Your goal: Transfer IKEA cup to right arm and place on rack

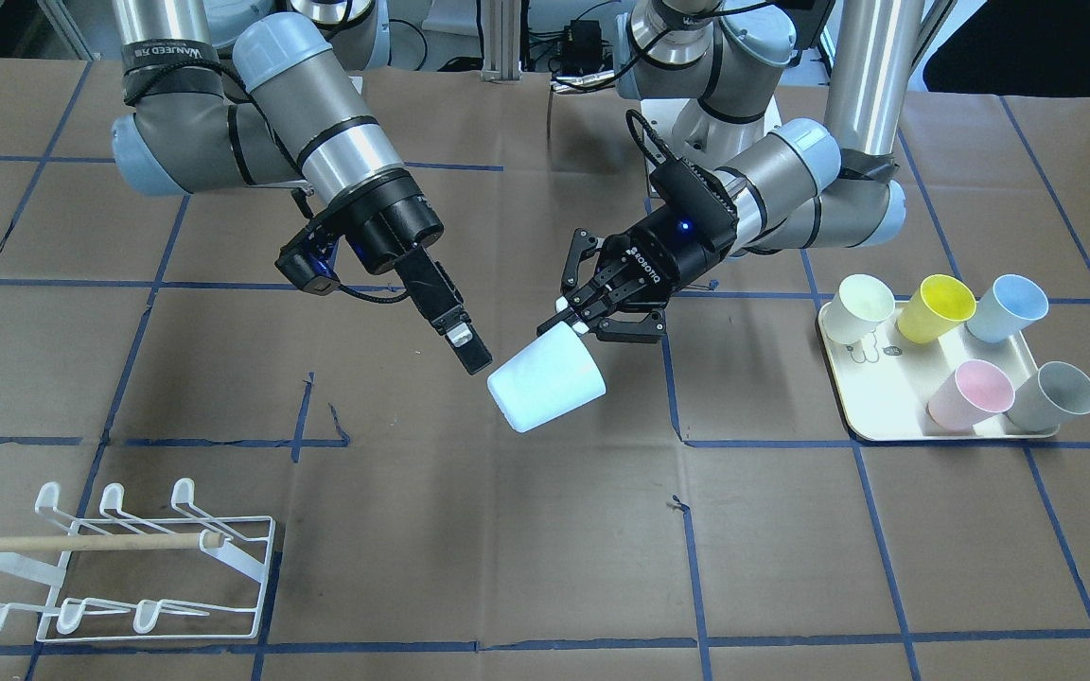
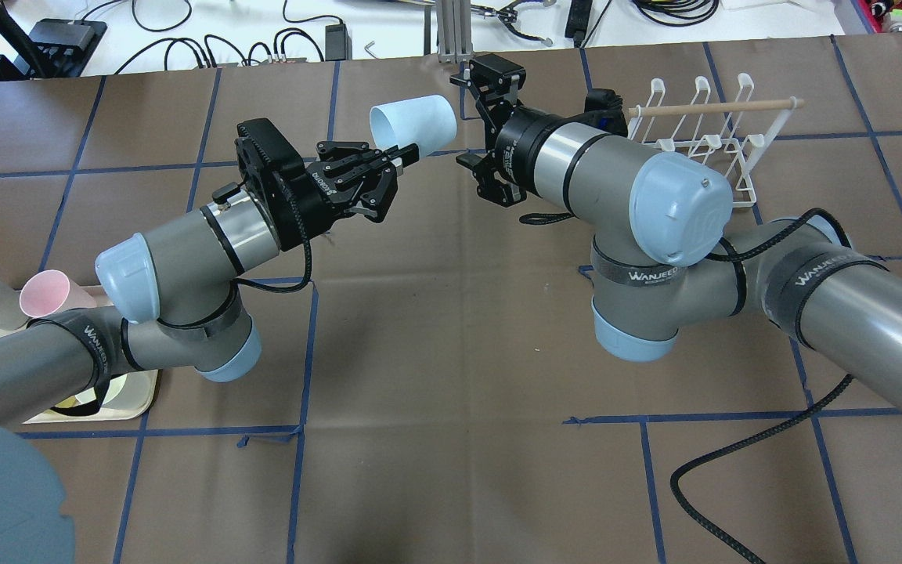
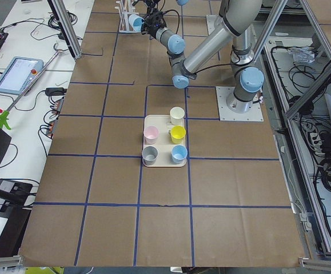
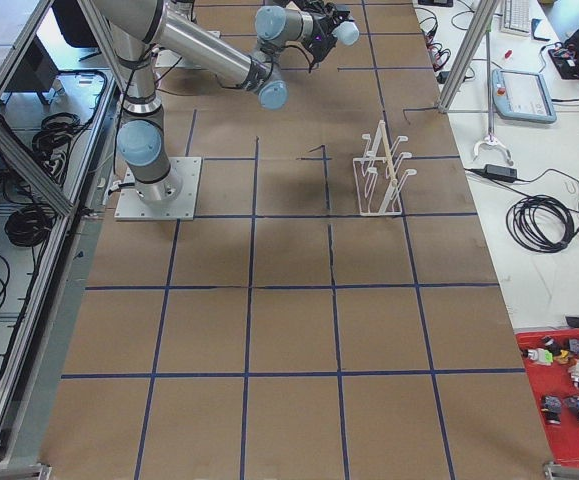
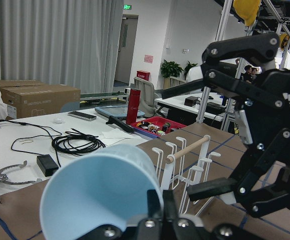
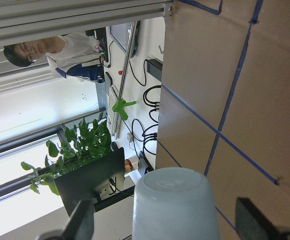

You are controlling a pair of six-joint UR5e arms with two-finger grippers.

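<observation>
A pale blue cup (image 1: 547, 386) hangs in the air above the table's middle, tipped on its side. My left gripper (image 1: 575, 322) is shut on its rim (image 2: 404, 150); the left wrist view shows the cup's open mouth (image 5: 99, 195). My right gripper (image 2: 464, 119) is open, its jaws either side of the cup's base without touching. The right wrist view shows the cup's base (image 6: 175, 205) between the spread fingers (image 6: 255, 222). The white wire rack (image 1: 129, 567) with a wooden dowel stands on the table on my right side (image 2: 701, 125).
A cream tray (image 1: 886, 421) on my left side holds a cream cup (image 1: 862, 307), a yellow cup (image 1: 935, 307), a blue cup (image 1: 1007, 307), a pink cup (image 1: 971, 392) and a grey cup (image 1: 1054, 395). Brown paper with blue tape lines covers the table.
</observation>
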